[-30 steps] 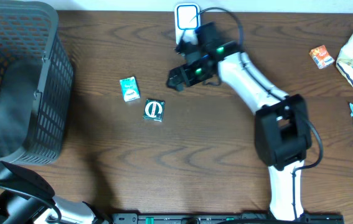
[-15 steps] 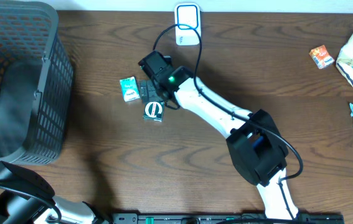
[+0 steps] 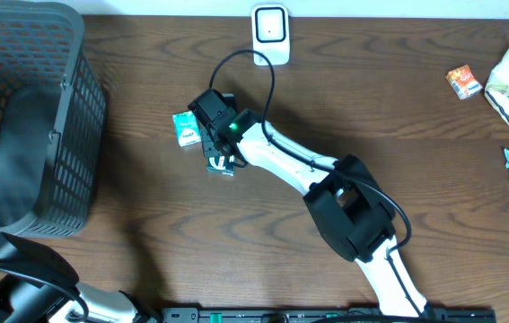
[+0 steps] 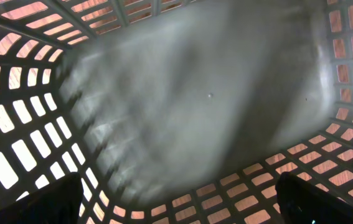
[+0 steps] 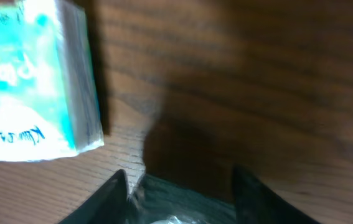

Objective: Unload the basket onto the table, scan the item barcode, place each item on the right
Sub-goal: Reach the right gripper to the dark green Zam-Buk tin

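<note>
1. The thing I'm going for is the dark green pack (image 3: 223, 165). It's lying flat on the table (image 3: 398, 108), left of centre, with my right gripper (image 5: 177, 186) right on top of it. My fingers (image 5: 117, 186) sit on either side of it, but the wrist view is blurry, so I honestly can't tell if I've got a real clamp or am only brushing its sides.
2. Biggest worry is a shallow grip. The pack is low and flat, so if I've only caught the top edge it could pop out or swivel when I lift.
3. The teal pack (image 3: 186, 128) is just beside it, up and to the left. If I'm off that way, a finger could nudge it or drag it along.
4. No idea which face the barcode is on, because I can't see it from here. If it ends up under a finger or facing away, the scan won't read.
5. The scanner (image 3: 270, 34) is well apart, up at the far edge of the table. That's a long carry, so a loose hold has plenty of chance to slip.
6. My cable (image 3: 236, 67) loops between me and the scanner, so it might snag or sweep across on the way.
7. My left gripper (image 4: 176, 205) hangs wide open and empty high over the basket (image 3: 65, 54) floor, so it won't get in the way.
</note>
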You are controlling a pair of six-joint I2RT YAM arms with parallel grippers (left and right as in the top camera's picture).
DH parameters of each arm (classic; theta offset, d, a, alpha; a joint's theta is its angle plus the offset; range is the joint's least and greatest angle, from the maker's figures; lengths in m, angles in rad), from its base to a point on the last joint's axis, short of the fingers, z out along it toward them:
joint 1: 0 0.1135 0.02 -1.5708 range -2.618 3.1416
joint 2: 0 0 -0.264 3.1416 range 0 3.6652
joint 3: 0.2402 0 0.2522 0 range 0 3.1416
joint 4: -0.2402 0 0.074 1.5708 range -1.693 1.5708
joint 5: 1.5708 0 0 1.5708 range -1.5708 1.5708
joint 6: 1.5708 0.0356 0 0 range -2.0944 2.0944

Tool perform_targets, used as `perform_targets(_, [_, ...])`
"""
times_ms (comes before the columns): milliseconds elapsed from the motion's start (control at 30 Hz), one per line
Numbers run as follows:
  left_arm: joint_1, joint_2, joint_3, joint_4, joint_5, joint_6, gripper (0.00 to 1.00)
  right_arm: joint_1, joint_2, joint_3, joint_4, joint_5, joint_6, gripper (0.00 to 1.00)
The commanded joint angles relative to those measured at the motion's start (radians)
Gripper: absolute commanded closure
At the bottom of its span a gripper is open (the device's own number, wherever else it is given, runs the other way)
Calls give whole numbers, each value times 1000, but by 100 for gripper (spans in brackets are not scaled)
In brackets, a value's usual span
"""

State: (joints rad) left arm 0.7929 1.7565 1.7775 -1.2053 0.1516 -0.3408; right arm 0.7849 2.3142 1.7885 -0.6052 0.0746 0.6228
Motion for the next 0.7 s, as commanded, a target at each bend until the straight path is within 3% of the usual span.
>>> perform_targets(0, [3, 5, -2, -5, -4, -5, 2, 4, 5, -3, -8, -48, -52, 70])
perform_targets(167, [3, 5, -2, -5, -4, -5, 2, -1, -16, -2, -122, -47, -106, 80])
perform_targets(267, [3, 5, -2, -5, -3, -5, 2, -12, -52, -2, -219, -47, -136, 78])
perform_targets(400, [3, 5, -2, -5, -3, -5, 2, -21, -121, -2, -320, -47, -252, 60])
perform_targets(467, [3, 5, -2, -5, -4, -5, 2, -25, -155, -2, -345, -47, -306, 47])
perform_targets(533, [3, 5, -2, -5, -4, -5, 2, -27, -181, -2, -358, -48, -357, 25])
perform_targets(667, [3, 5, -2, -5, -4, -5, 2, -14, -197, -2, -381, -129, -536, 7])
